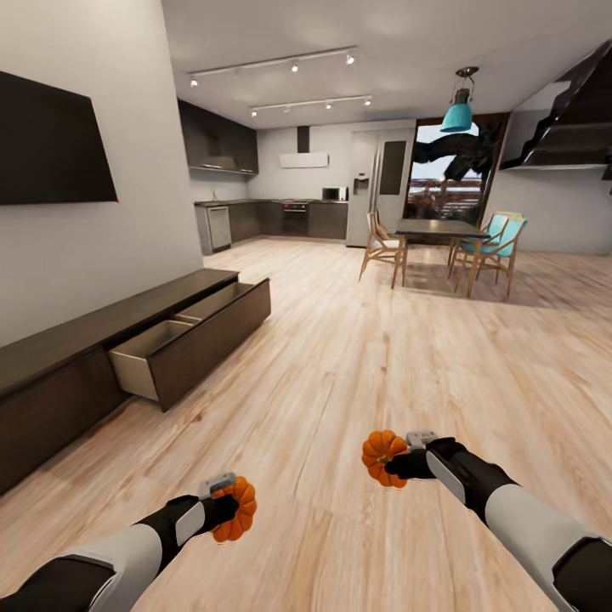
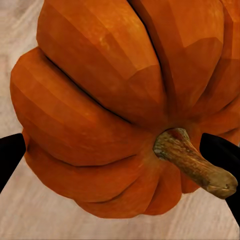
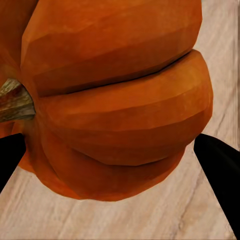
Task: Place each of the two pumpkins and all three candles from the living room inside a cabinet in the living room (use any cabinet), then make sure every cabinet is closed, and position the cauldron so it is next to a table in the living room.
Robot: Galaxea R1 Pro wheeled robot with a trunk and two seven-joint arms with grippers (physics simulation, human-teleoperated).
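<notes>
Each arm carries an orange ribbed pumpkin above the wooden floor. My left gripper (image 1: 228,508) is shut on one pumpkin (image 1: 237,509), whose brown stem (image 2: 192,162) shows close up in the left wrist view between the black fingertips (image 2: 11,152). My right gripper (image 1: 395,463) is shut on the other pumpkin (image 1: 382,457), seen large as pumpkin (image 3: 115,100) in the right wrist view. The long, low dark-brown cabinet (image 1: 59,357) runs along the left wall, ahead and left of both grippers. Its drawer (image 1: 183,336) stands pulled out and looks empty inside.
A black TV (image 1: 51,140) hangs on the wall above the cabinet. A dark dining table (image 1: 438,229) with wooden and teal chairs stands far ahead on the right, before a large window. Wooden floor (image 1: 357,357) stretches between me and the drawer.
</notes>
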